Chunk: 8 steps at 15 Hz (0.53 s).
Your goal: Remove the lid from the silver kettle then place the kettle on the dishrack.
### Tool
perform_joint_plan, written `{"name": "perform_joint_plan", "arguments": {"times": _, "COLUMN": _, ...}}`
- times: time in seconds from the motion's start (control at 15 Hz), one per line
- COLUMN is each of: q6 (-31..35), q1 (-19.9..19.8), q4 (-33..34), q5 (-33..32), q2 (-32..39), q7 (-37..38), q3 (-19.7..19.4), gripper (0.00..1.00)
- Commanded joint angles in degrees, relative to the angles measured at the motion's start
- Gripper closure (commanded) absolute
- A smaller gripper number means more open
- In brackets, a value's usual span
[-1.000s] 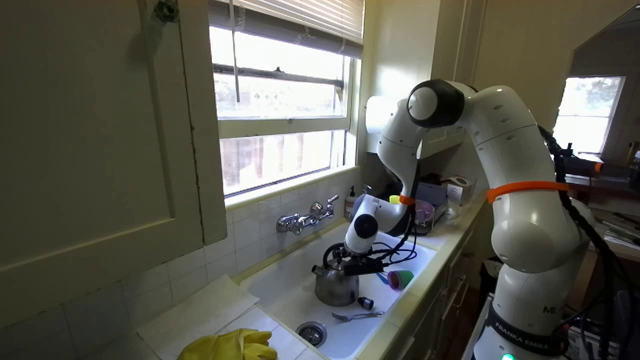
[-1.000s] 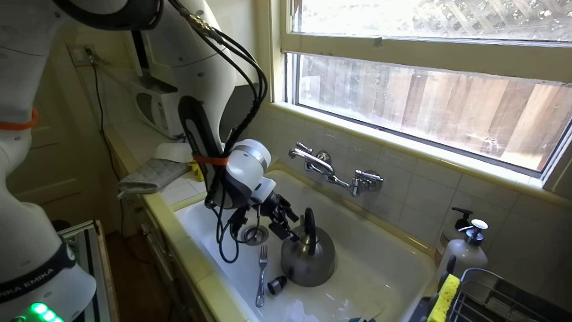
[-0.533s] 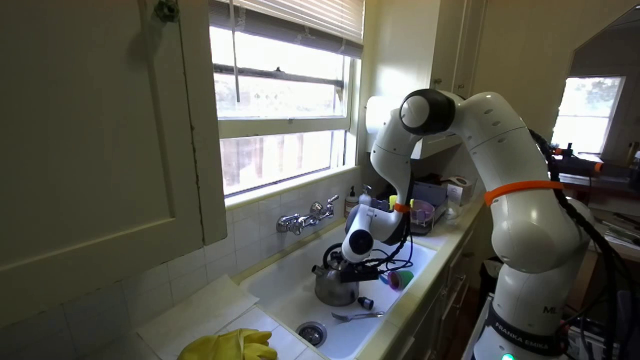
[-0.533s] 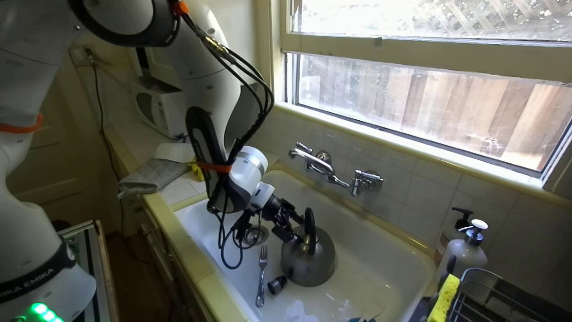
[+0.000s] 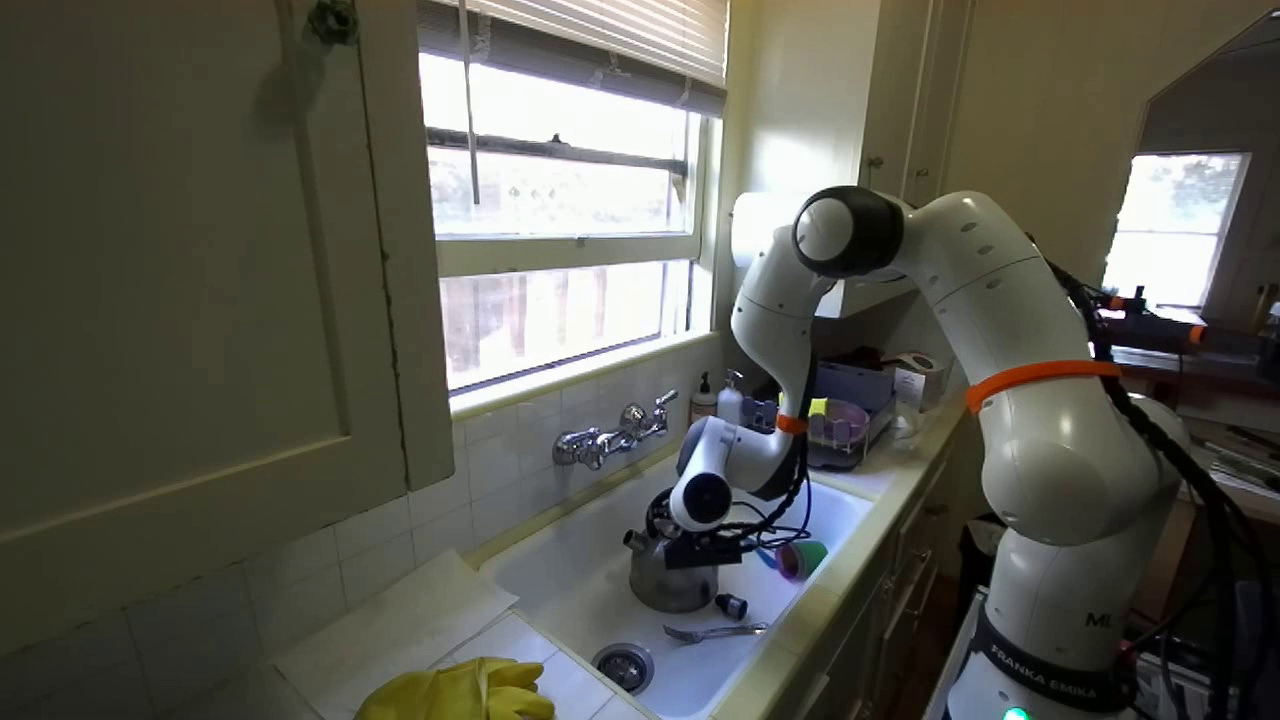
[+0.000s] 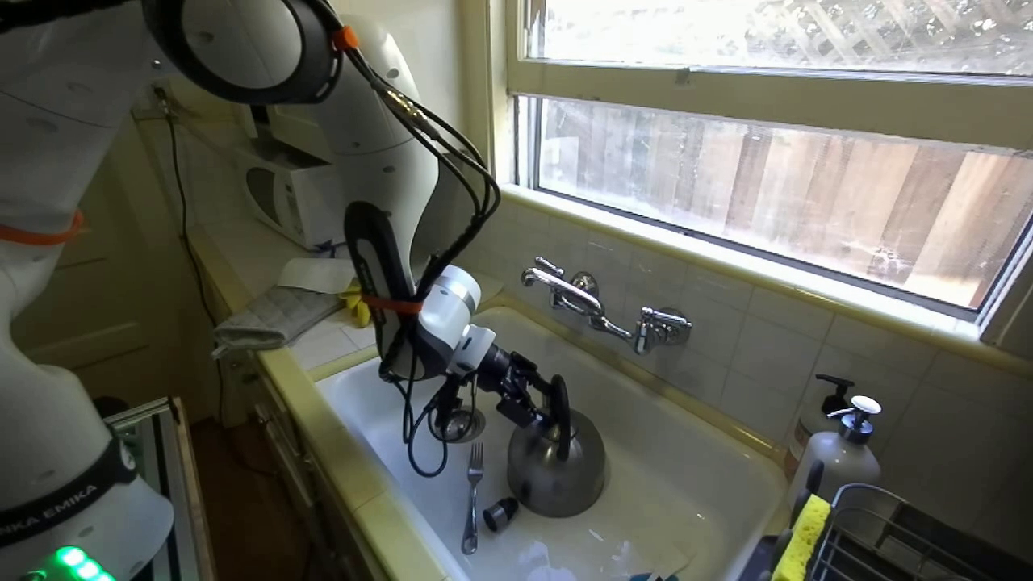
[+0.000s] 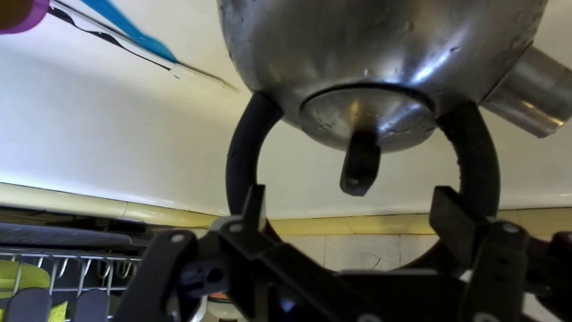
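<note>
The silver kettle (image 6: 557,476) stands upright in the white sink (image 6: 662,452), its black arched handle (image 7: 243,152) raised. Its lid (image 7: 371,116) sits on top, with a black knob (image 7: 361,165) pointing into the space under the arch. My gripper (image 7: 351,205) is open at the handle; its fingertips (image 7: 447,214) stand wide apart, one towards each side of the arch. The knob lies between them in the wrist view, touched by neither. Whether the fingers touch the handle I cannot tell. The dishrack (image 6: 865,489) is on the counter beyond the sink, partly cut off there.
A fork (image 6: 473,484) and a small dark cap (image 6: 500,514) lie beside the kettle. A pink and green cup (image 5: 800,560) lies in the sink. The faucet (image 6: 577,294) juts from the wall. Soap bottles (image 6: 839,456) and a yellow sponge (image 6: 803,541) are by the rack.
My gripper has moved in towards the kettle, and its fingertips now overlap the handle in an exterior view. The jaws have stayed open. Kettle and lid have not moved.
</note>
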Motion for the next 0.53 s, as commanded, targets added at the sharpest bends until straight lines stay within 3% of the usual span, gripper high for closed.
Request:
{"name": "perform_joint_plan", "arguments": {"times": 0.0, "q6": -3.02, "q1": -1.21, "q4": 1.24, "q5": -2.17, "q2": 2.41, "q7": 3.70, "q3": 1.79, "gripper": 0.13}}
{"name": "perform_joint_plan", "arguments": {"times": 0.13, "q6": -3.90, "q1": -1.38, "q4": 1.71, "q5": -2.12, "q2": 3.17, "q7": 3.68, "q3": 2.16, "gripper": 0.24}}
{"name": "perform_joint_plan", "arguments": {"times": 0.27, "q6": -4.55, "q1": -1.61, "q4": 2.24, "q5": -2.08, "q2": 4.03, "q7": 3.70, "q3": 2.41, "gripper": 0.19}}
{"name": "perform_joint_plan", "arguments": {"times": 0.47, "q6": -5.65, "q1": -1.88, "q4": 2.92, "q5": -1.99, "q2": 5.27, "q7": 3.69, "q3": 2.54, "gripper": 0.24}}
